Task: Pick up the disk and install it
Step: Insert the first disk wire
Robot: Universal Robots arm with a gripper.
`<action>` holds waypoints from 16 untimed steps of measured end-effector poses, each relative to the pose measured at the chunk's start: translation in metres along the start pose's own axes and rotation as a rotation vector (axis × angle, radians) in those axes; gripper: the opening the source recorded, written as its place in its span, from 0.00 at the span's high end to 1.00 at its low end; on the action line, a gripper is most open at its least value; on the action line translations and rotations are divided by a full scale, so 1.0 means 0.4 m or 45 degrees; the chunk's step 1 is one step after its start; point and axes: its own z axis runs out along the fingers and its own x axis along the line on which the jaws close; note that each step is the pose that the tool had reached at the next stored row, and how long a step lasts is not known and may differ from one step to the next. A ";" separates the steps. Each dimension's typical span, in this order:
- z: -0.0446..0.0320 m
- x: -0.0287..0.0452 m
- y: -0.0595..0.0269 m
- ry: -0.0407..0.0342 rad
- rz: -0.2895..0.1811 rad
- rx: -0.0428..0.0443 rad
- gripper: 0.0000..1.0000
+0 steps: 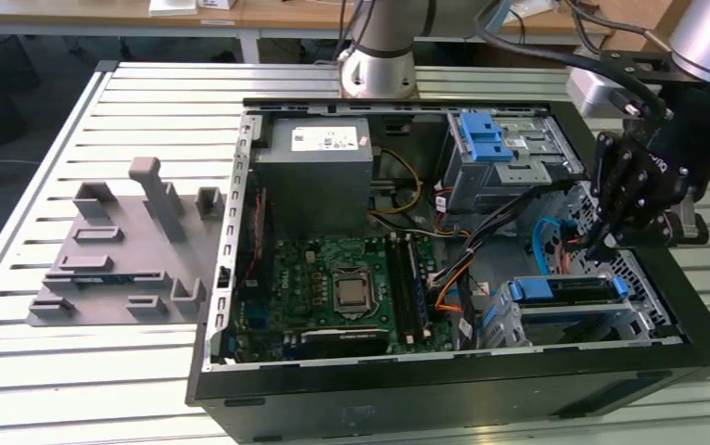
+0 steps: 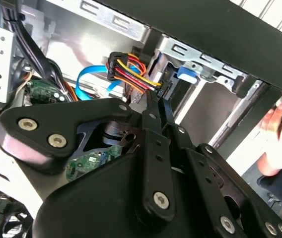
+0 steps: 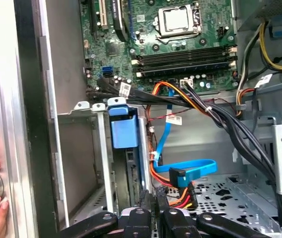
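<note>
The arm point(image 1: 377, 42) is a silver-grey tube on a round base joint, with black cables running along it. Its end effector point(image 1: 627, 199) is matt black, built of flat linkage plates joined by round silver screws point(image 2: 161, 200).

The black computer case point(image 1: 454, 389) holds a green motherboard point(image 1: 330, 287), a grey power-supply box point(image 1: 318, 176) with a white sticker, and blue latches point(image 1: 485, 134). Red, yellow and orange wires point(image 2: 131, 72) meet a blue ribbon cable point(image 3: 195, 168). The surface point(image 1: 83, 371) is pale, slatted metal; the end effector point(image 2: 158, 106) is black.
</note>
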 end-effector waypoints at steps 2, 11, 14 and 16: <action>0.001 0.006 0.000 -0.0002 -0.006 0.001 0.84; 0.008 0.015 0.004 -0.0022 -0.092 0.021 0.84; 0.011 0.021 0.011 -0.0034 -0.095 0.029 0.84; 0.012 0.023 0.016 -0.0038 -0.099 0.032 0.84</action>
